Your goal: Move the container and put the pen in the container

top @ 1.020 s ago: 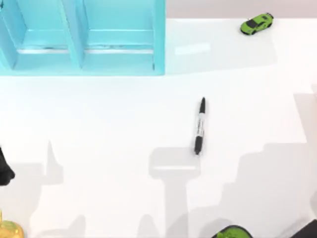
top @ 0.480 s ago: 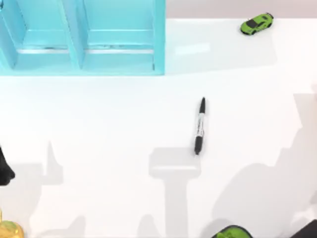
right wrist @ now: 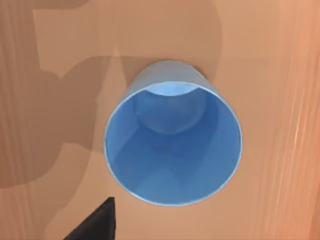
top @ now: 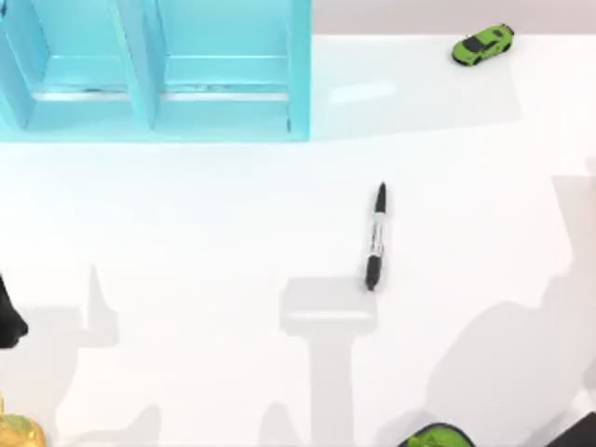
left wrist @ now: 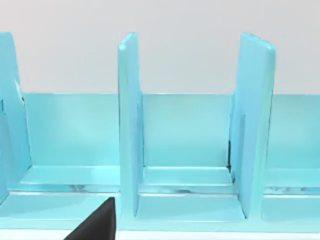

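The right gripper is looking straight down into the container (right wrist: pixel 172 140), a blue cup standing upright and empty on a brown wood-grain surface. A dark tip of the right gripper (right wrist: pixel 95 225) is showing at the frame edge; I cannot tell whether its jaws are apart or together. The step in hand, by my judgement, is grasping the cup to move it. To do it well: be centring over the rim, coming down with one finger inside and one outside the wall, or spanning the cup from outside, and be closing gently since thin plastic is likely to flex. Keep it upright while carrying.

The pen (top: pixel 375 237) is lying flat on the white table (top: pixel 186 233), near the middle, a little toward the right, pointing roughly away from the near edge. It is untouched.

The left arm is sitting parked at the table's left edge, its wrist camera facing the turquoise shelf unit (top: pixel 158 70) at the far left. A green toy car (top: pixel 483 45) is sitting at the far right corner. Another green object (top: pixel 436 436) and a yellow object (top: pixel 17 430) are peeking in at the near edge. Arm shadows are falling across the table.
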Controlling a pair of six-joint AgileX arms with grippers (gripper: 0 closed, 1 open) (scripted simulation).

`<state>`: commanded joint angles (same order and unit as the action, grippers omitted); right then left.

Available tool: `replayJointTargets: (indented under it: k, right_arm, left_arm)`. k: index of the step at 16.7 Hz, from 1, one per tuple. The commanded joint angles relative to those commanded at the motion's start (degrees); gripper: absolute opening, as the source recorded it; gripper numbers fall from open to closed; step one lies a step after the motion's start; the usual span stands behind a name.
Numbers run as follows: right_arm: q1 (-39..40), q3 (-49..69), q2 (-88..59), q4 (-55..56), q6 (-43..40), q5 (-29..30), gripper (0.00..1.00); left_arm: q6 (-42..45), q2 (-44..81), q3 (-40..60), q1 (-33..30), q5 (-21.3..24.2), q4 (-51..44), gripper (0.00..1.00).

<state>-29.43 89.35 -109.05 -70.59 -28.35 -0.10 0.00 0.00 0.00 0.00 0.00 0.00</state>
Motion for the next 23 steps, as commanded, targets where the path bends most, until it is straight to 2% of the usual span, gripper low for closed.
replayJointTargets:
  k: [6,11,23]
  right_arm:
    - [0.2,-11.5,-3.3,15.6,0.1,0.0,1.00]
    - [0.1,-13.0,-3.8,17.3,0.1,0.0,1.00]
    - [0.1,-13.0,-3.8,17.3,0.1,0.0,0.10]
  left_arm:
    - [0.0,0.0,0.0,0.0,0.0,0.0,1.00]
    - [0.0,0.0,0.0,0.0,0.0,0.0,1.00]
    - [0.0,0.0,0.0,0.0,0.0,0.0,1.00]
